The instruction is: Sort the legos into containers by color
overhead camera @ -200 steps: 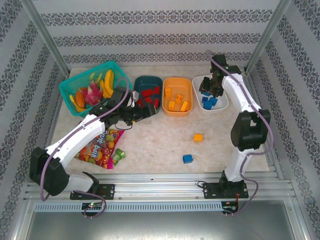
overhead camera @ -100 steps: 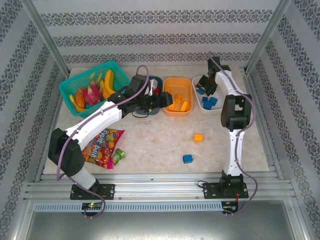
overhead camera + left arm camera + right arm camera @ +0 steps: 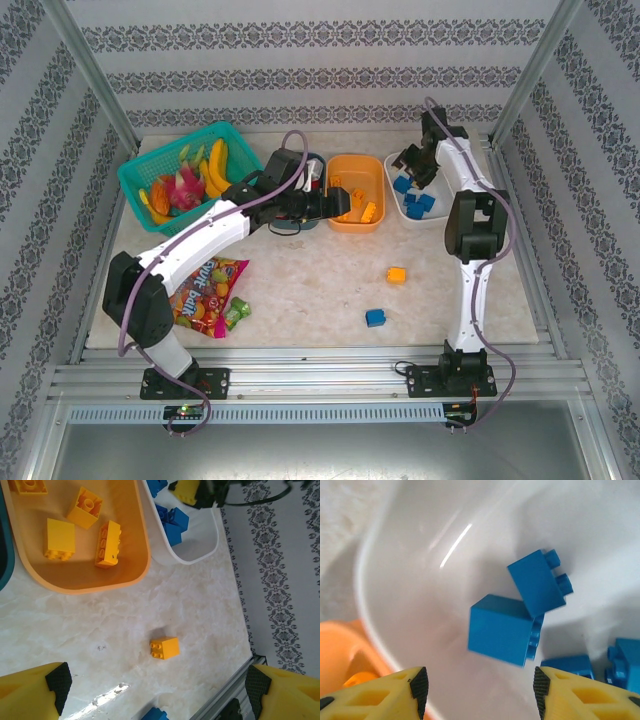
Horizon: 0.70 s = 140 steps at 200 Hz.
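the right gripper (image 3: 478,687) is seen over the white tub (image 3: 390,565), at the upper right of the top view, its fingers spread and nothing clamped. a slightly blurred blue brick (image 3: 502,630) is pictured beneath them, against another blue brick (image 3: 538,582). the left gripper (image 3: 156,692), fingers wide apart and empty, is poised beside the orange tub (image 3: 142,555), with a loose orange brick (image 3: 165,647) framed at centre. a loose blue brick (image 3: 375,317) is shown at lower centre. the orange tub's rim could be clipped by a low reach, or the loose orange brick nudged aside by an off-centre descent.
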### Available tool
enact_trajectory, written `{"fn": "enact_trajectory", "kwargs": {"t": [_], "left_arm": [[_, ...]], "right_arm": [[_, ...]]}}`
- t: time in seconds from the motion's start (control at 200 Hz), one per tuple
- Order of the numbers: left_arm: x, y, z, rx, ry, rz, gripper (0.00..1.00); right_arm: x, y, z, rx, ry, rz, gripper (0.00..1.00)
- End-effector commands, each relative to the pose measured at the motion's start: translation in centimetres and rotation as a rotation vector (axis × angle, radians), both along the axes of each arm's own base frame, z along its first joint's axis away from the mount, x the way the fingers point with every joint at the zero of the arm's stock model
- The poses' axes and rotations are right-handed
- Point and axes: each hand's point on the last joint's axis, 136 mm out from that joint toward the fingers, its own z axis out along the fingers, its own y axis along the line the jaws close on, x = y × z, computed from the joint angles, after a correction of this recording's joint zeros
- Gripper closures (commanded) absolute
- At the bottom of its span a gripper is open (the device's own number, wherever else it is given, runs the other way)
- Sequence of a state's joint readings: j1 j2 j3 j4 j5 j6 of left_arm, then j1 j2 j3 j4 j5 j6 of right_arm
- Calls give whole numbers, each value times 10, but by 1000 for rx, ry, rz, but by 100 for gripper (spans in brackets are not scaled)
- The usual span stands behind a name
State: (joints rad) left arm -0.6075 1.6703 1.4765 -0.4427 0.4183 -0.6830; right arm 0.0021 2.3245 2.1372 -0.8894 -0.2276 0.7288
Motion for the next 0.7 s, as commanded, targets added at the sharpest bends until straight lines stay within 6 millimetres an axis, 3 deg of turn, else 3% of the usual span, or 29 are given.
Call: {"fn": "enact_trajectory", "kwargs": {"t": [0.0,0.12,0.275,0.51,0.694], "left_arm": [[-10,-13,0,43,-18,-86,8],[-16,-24,-10,76,-4,-139,8],[-25,-45,-32,154,22,-215,9],[-40,-84,-72,272,48,-296,14],[-53,-117,-98,374,34,-351,14]], "right_arm": [[-14,-3,85,-37,-144,13,41],[-53,2,117,-69,-181,20,42],[-135,10,133,-76,-190,8,46],[-274,22,118,-65,-99,85,47],[-366,28,103,12,-17,139,45]]}}
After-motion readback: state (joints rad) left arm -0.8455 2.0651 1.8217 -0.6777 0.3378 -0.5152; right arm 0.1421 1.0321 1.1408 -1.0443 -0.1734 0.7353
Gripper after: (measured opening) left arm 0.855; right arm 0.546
